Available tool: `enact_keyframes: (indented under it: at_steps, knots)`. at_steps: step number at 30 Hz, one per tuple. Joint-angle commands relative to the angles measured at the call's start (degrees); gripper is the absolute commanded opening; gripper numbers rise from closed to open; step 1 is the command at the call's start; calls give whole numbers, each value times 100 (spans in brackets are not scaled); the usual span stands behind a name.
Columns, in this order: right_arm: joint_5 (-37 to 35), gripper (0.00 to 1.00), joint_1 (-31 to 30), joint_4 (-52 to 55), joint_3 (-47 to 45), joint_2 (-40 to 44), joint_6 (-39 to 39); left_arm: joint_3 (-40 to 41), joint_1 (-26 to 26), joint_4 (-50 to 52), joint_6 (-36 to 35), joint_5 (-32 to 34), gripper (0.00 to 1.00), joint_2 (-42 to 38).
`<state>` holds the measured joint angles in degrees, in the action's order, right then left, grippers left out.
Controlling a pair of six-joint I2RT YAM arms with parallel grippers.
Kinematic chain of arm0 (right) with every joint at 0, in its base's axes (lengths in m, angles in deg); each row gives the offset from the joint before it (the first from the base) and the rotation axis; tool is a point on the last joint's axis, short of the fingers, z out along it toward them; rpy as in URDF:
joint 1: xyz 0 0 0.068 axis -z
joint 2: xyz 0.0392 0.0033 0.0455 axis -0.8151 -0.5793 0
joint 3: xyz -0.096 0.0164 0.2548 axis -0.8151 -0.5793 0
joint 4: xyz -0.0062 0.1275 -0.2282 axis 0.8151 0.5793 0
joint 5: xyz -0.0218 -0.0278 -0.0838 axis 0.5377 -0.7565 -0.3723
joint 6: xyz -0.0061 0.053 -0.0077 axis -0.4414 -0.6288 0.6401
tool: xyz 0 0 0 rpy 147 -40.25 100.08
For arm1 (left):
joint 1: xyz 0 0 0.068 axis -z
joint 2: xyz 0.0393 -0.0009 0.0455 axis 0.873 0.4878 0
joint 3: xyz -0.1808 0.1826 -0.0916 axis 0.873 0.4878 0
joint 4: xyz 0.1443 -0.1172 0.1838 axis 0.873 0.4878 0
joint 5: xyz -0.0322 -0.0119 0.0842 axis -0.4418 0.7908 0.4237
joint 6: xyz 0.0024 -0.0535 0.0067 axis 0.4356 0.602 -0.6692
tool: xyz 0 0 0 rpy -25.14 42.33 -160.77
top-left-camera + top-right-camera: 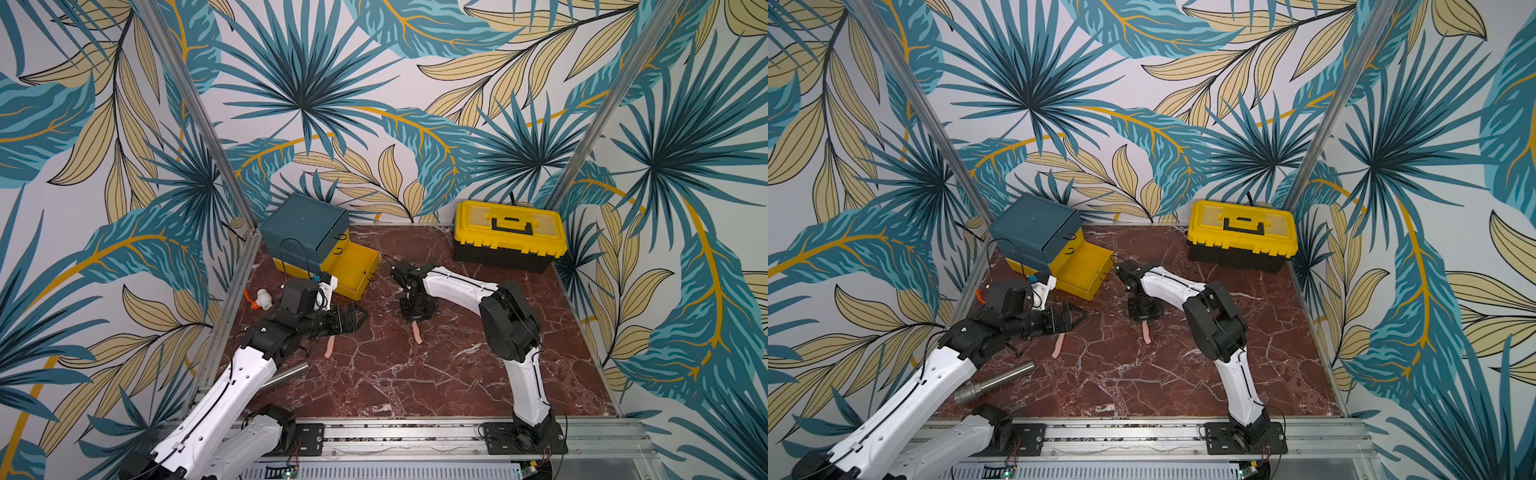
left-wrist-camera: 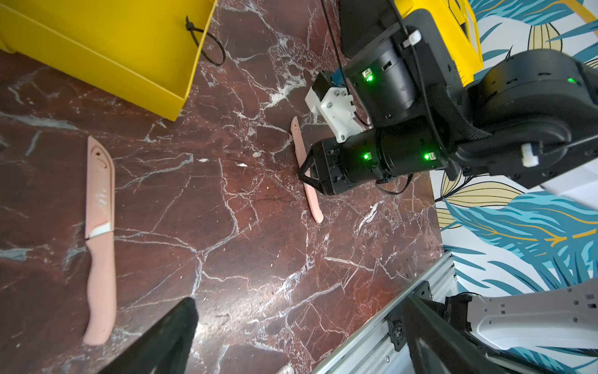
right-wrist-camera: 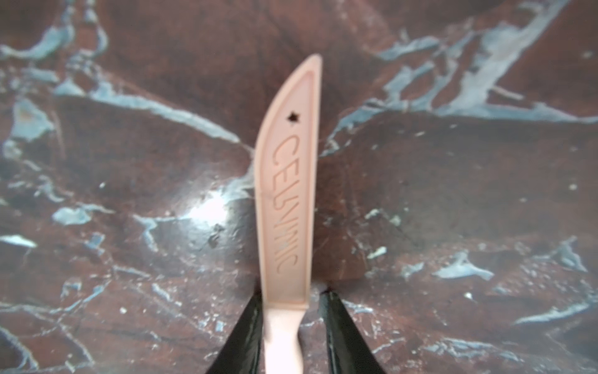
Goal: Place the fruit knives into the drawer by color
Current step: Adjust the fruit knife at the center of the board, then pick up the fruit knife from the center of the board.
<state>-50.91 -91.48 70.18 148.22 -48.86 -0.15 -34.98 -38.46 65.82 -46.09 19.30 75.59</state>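
Note:
Two pink fruit knives lie on the red marble table. My right gripper points down over one pink knife, open, its fingers on either side where blade meets handle; one finger touches it and a narrow gap shows at the other. That knife's handle sticks out below the gripper. The other pink knife lies partly under my left gripper, which hovers wide open and empty. The drawer chest stands at the back left with its bottom yellow drawer pulled out.
A yellow toolbox with a black handle sits at the back right. A shiny steel cylinder lies by the left arm near the front. A small white and orange fitting rests at the left wall. An aluminium rail borders the front.

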Motion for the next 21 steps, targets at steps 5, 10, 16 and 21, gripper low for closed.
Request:
enact_keyframes:
  at_steps: [5, 10, 16, 21]
  knots:
    - [-392, 39, 45, -11, -324, -133, 53, -82, 326, -510, -5, 147, 100, 458]
    - [-327, 38, 43, -254, -545, 12, -15, 83, 489, -756, 107, 190, 100, 535]
    - [-183, 34, 31, -325, -641, 28, -94, 104, 551, -723, 118, 181, 100, 587]
    - [-123, 29, 15, -372, -759, 32, -155, 104, 565, -684, 96, 157, 100, 649]
